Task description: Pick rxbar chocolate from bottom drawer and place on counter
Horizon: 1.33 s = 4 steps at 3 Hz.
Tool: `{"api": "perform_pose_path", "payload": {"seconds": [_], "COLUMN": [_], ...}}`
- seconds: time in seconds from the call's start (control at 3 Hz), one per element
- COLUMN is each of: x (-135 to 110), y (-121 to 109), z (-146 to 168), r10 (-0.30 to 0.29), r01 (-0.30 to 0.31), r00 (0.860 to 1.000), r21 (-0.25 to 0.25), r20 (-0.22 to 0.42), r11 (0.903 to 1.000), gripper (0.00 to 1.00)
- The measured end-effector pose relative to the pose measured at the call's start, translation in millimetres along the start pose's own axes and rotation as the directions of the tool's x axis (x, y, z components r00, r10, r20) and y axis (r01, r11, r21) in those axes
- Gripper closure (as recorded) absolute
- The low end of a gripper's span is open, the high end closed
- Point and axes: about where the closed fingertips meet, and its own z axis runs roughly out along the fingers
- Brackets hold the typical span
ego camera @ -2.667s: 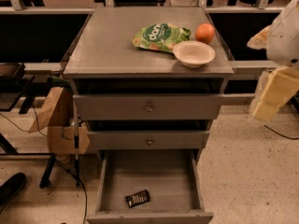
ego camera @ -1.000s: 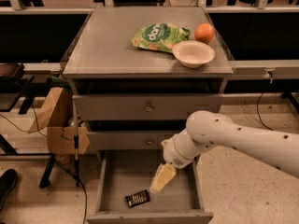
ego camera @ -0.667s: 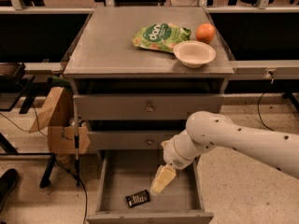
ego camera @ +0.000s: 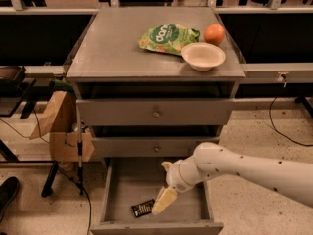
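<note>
Down at frame bottom, open bottom drawer [ego camera: 126, 184] holds the rxbar [ego camera: 142, 208] flat near its front edge. Gripper [ego camera: 164, 200] sits just right of it, fully open. Farther up, counter [ego camera: 107, 48] carries bag [ego camera: 167, 37], bowl [ego camera: 203, 56], orange [ego camera: 214, 34].

tabletop [ego camera: 112, 48]: smooth matt grey | bottom drawer [ego camera: 127, 185]: same matt grey inside | rxbar chocolate [ego camera: 142, 208]: dark wrapper | hand [ego camera: 164, 200]: smooth cream plastic, low in the drawer just beside the bar | arm [ego camera: 244, 168]: white matt shell, dark specks | snack bag [ego camera: 166, 37]: green film, slight sheen | bowl [ego camera: 203, 55]: pale, matt | cardboard box [ego camera: 54, 114]: brown cardboard
</note>
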Motion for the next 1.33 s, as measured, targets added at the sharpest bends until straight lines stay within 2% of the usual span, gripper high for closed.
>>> {"api": "perform_pose_path", "payload": {"seconds": [0.33, 0.67, 1.0, 1.33], "x": [8, 28, 28, 50], "y": [-31, -24, -24, -34], "z": [41, 82, 82, 111], "r10": [-0.036, -0.019, -0.019, 0.0], "r01": [0.024, 0.008, 0.008, 0.0], "r00": [0.989, 0.982, 0.982, 0.987], "r21": [0.085, 0.062, 0.062, 0.002], "r20": [0.142, 0.19, 0.19, 0.16], "r11": [0.9961, 0.9981, 0.9981, 1.0], "gripper": [0.0, 0.0, 0.0, 0.0]}}
